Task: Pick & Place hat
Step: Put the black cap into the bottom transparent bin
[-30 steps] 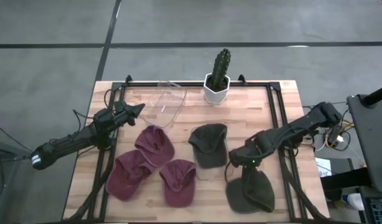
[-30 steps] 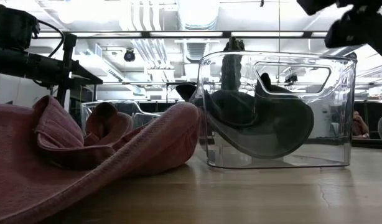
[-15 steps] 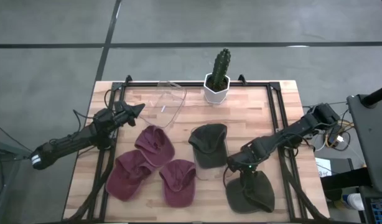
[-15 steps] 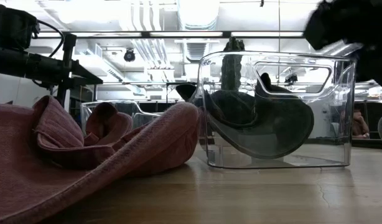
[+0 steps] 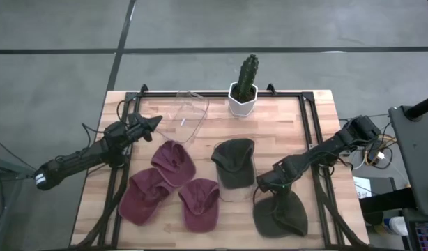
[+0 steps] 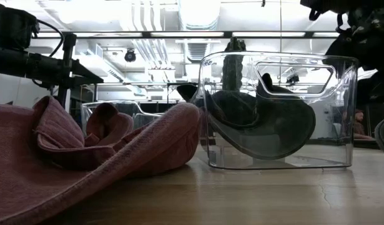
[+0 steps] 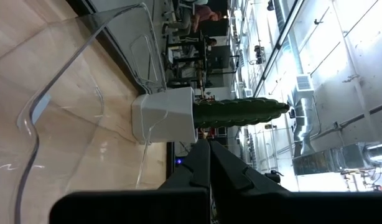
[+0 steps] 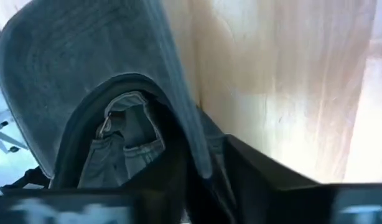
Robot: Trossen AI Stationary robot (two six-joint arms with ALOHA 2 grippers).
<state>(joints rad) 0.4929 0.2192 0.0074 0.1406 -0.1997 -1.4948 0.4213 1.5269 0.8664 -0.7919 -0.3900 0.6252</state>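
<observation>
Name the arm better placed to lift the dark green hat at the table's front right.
Right. Its end effector is at the dark green hat, fingers around its brim. The left end effector waits shut by the clear bin.

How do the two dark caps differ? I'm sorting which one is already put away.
The dark cap in the clear bin sits inside the bin's walls with no gripper on it; the dark cap at the table's front right lies on bare wood, with the right gripper at its edge. The left gripper waits by another clear bin. Both caps look alike in color.
</observation>
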